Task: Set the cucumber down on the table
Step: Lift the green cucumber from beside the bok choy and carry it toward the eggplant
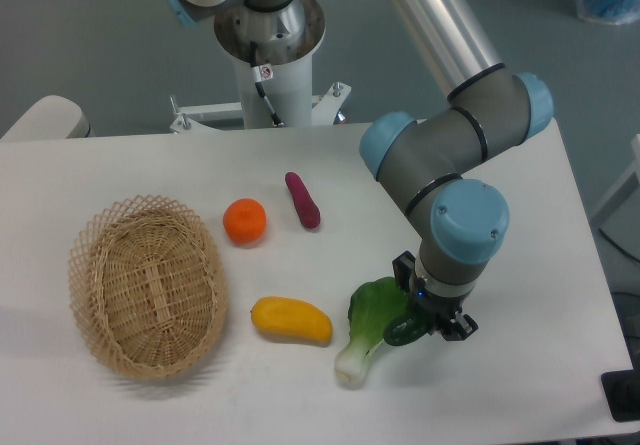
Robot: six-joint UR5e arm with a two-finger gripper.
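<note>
The cucumber [402, 331], dark green and glossy, shows only partly under my gripper [428, 323] at the front right of the white table [520, 265]. The gripper points straight down from the wrist and appears shut on the cucumber's right end. I cannot tell how high the cucumber is or whether it touches the tabletop. In the view its left end overlaps the leafy top of the bok choy [368, 327].
A yellow vegetable [291, 321] lies left of the bok choy. Farther back are an orange [245, 221] and a purple vegetable [302, 200]. An oval wicker basket [146, 285] fills the left side. The arm's base [268, 55] stands behind the table.
</note>
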